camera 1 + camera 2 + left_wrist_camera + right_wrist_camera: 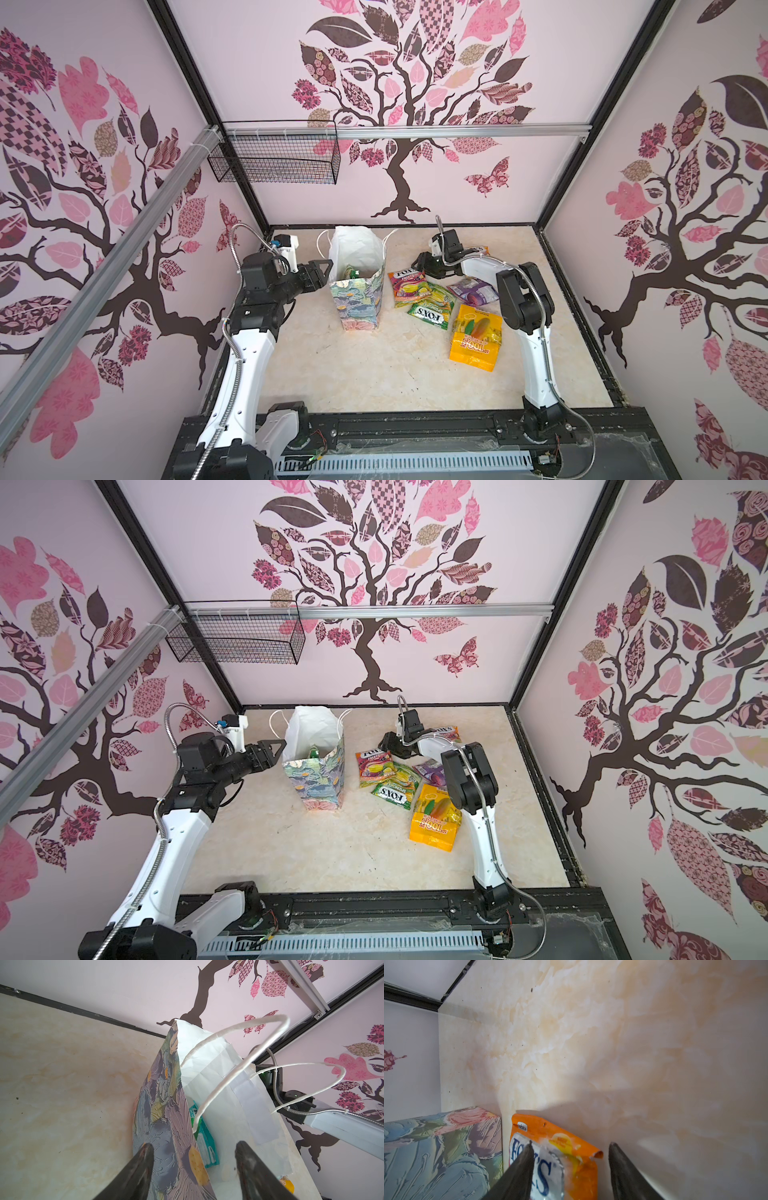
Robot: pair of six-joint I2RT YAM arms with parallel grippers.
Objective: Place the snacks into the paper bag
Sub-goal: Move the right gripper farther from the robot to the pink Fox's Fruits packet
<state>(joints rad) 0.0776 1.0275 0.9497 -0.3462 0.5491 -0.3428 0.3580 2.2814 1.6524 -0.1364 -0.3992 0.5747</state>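
Observation:
The paper bag stands upright at the back left, with a teal packet inside. My left gripper is open, both fingers just outside the bag's left wall. Snacks lie to the bag's right: an orange FOX'S packet nearest it, a green one, a purple one and a big yellow one. My right gripper is open astride the orange packet's far edge, one finger apart from it.
Another orange packet lies behind the right arm. A black wire basket hangs on the back wall under an aluminium rail. Bare marble tabletop stretches to the black front rail. Walls close three sides.

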